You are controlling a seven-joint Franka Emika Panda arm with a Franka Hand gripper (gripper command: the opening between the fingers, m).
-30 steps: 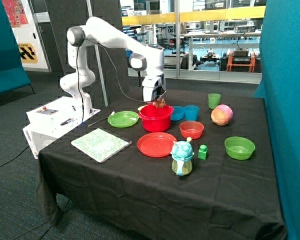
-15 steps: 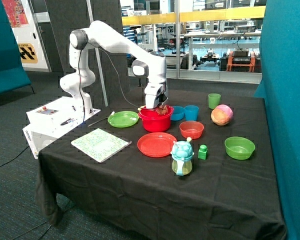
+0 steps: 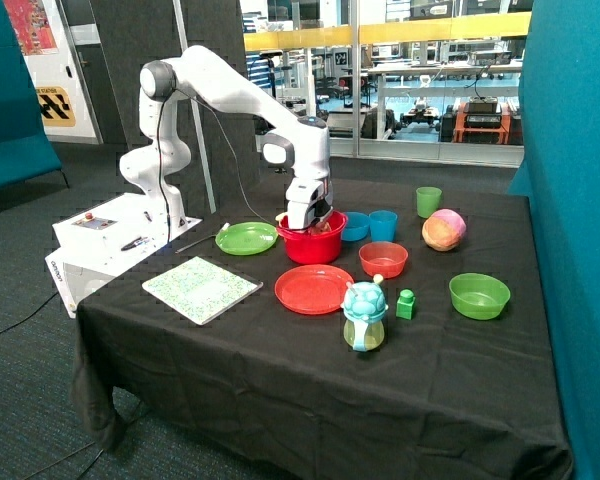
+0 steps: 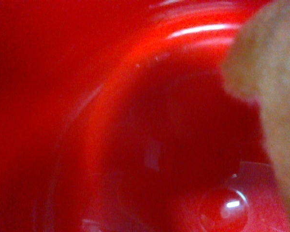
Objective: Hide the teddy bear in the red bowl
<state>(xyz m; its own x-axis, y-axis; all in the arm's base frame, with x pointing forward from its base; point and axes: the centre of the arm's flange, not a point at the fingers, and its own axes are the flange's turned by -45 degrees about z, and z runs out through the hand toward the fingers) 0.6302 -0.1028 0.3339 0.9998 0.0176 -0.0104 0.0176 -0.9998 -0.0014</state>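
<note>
The red bowl (image 3: 310, 246) stands mid-table between the green plate and the blue cups. My gripper (image 3: 310, 216) reaches down into it from above, its fingertips below the rim. In the wrist view the bowl's glossy red inside (image 4: 135, 121) fills the picture. The brown plush teddy bear (image 4: 275, 96) hangs close to the camera, above the bowl's floor, still in my grip. In the outside view the bear is partly hidden by the gripper and the bowl's wall.
Around the bowl are a green plate (image 3: 246, 238), a red plate (image 3: 314, 288), a small orange-red bowl (image 3: 383, 259), a blue cup (image 3: 383, 225), a pink-yellow ball (image 3: 444, 229), a green bowl (image 3: 479, 295), a teal toy (image 3: 364, 315) and a patterned book (image 3: 201, 288).
My gripper has come down with the teddy bear from above the bowl's rim into the bowl. Nothing else on the table moved.
</note>
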